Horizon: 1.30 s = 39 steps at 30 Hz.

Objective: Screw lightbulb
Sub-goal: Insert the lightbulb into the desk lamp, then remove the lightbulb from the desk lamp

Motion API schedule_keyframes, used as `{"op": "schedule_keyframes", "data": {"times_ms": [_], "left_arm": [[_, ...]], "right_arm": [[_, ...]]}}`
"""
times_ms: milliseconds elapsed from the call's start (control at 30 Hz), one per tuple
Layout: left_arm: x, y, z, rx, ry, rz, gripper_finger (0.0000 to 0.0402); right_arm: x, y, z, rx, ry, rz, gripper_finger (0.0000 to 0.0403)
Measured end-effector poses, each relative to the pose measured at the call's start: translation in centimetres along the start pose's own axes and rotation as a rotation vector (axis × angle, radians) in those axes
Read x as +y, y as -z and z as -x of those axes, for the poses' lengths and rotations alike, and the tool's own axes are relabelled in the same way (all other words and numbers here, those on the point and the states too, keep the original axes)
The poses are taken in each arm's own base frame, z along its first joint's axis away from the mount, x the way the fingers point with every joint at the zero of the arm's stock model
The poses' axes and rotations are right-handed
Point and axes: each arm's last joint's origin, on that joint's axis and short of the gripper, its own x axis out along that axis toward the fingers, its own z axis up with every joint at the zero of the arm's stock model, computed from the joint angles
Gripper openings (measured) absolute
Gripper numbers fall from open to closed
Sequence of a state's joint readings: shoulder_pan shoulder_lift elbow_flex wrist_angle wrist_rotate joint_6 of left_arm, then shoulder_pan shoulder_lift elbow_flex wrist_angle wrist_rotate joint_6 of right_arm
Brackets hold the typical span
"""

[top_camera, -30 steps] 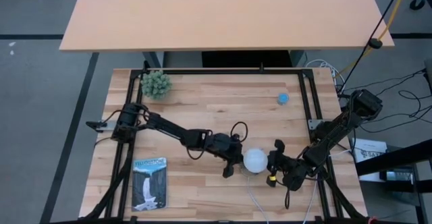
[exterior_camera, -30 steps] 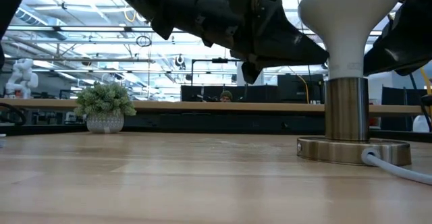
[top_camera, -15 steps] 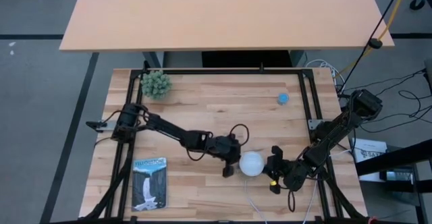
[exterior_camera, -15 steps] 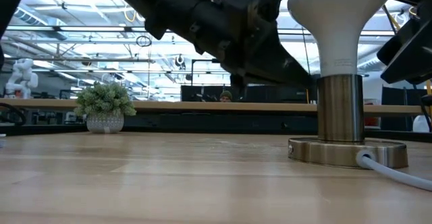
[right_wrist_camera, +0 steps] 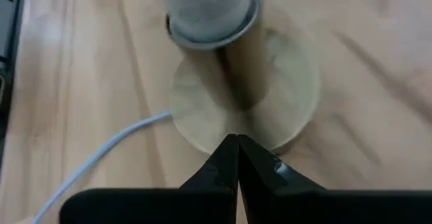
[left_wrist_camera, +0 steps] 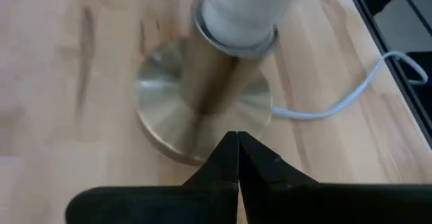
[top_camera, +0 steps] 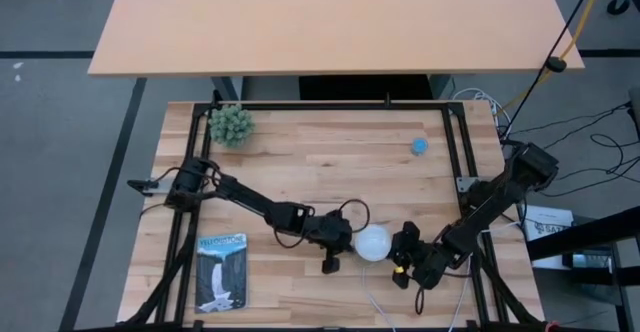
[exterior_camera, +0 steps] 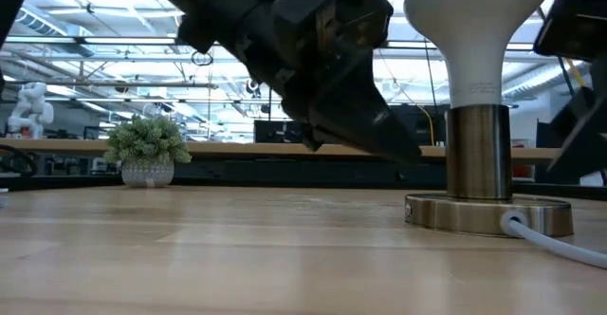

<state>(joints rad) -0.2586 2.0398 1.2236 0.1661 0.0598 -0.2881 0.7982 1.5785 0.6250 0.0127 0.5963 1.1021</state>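
So the lightbulb (top_camera: pixel 374 242) is sitting upright in the socket (exterior_camera: pixel 476 154), which stands on a round metal base (exterior_camera: pixel 488 213) with a white cord (left_wrist_camera: pixel 337 102) running off it. From the low view the bulb looks seated straight, neck down in the metal sleeve, nothing tilted.

Left gripper (top_camera: pixel 333 262) is right beside the bulb on one side, and the right gripper (top_camera: pixel 402 268) is right beside it on the other, so the bulb sits between the two. Both have their fingers pinched fully together on nothing. In the wrist views each pair of fingertips (left_wrist_camera: pixel 237 143) comes to a closed point aimed at the base, just short of it, not touching as far as I can see.

What I'd worry about:

- Neither gripper is holding the bulb or the base. If one nudges the bulb sideways, the whole lamp can slide on the table (top_camera: pixel 300 162), since the base just rests there.
- Closed fingers can't turn anything. Pushing at the glass with them would likely tip it rather than twist it.
- The cord lies close to the right gripper, so a snag there could drag the base.
- Can't tell how far the thread is in, so it might be loose.
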Motion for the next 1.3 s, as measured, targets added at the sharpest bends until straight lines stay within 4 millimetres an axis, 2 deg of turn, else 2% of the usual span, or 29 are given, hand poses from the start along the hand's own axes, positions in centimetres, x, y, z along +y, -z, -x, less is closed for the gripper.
{"op": "schedule_keyframes", "data": {"times_ms": [200, 333, 433, 567, 767, 867, 967, 1033, 1167, 1300], "left_arm": [[-1.2, 1.9, -1.9, 0.006, 0.026, 0.018, 0.0000], [-1.2, 2.2, -2.4, -0.008, 0.030, 0.050, 0.0000], [-0.9, 2.1, -2.4, -0.017, -0.008, 0.057, 0.0000], [0.1, 1.9, -2.4, -0.027, -0.064, 0.066, 0.0000], [3.3, 1.4, -2.1, -0.027, -0.181, 0.117, 0.0000], [4.3, 1.3, -2.0, -0.018, -0.205, 0.139, 0.0000], [3.9, 1.1, -1.8, -0.017, -0.203, 0.115, 0.0000], [2.9, 0.7, -1.3, -0.041, -0.206, 0.075, 0.0000], [0.9, 0.1, 0.8, -0.076, -0.239, -0.006, 0.0000], [0.1, 0.6, 3.5, -0.096, -0.317, -0.021, 0.0000]], "right_arm": [[0.9, 1.2, -1.4, -0.005, -0.074, -0.040, 0.0000], [0.1, 1.6, -2.9, 0.012, -0.014, -0.041, 0.0000], [-0.3, 1.1, -3.7, -0.001, 0.016, -0.029, 0.0000], [-1.3, -0.2, -4.7, -0.008, 0.064, 0.044, 0.0000], [-3.8, -3.0, -5.7, -0.010, 0.189, 0.137, 0.0000], [-4.4, -3.7, -5.6, -0.007, 0.219, 0.174, 0.0000], [-4.1, -3.8, -4.4, -0.013, 0.208, 0.217, 0.0000], [-3.3, -3.7, -2.7, -0.009, 0.181, 0.202, 0.0000], [-2.9, -2.3, 1.7, 0.001, 0.205, 0.167, 0.0000], [-3.1, -1.0, 6.6, -0.051, 0.194, 0.138, 0.0000]]}}
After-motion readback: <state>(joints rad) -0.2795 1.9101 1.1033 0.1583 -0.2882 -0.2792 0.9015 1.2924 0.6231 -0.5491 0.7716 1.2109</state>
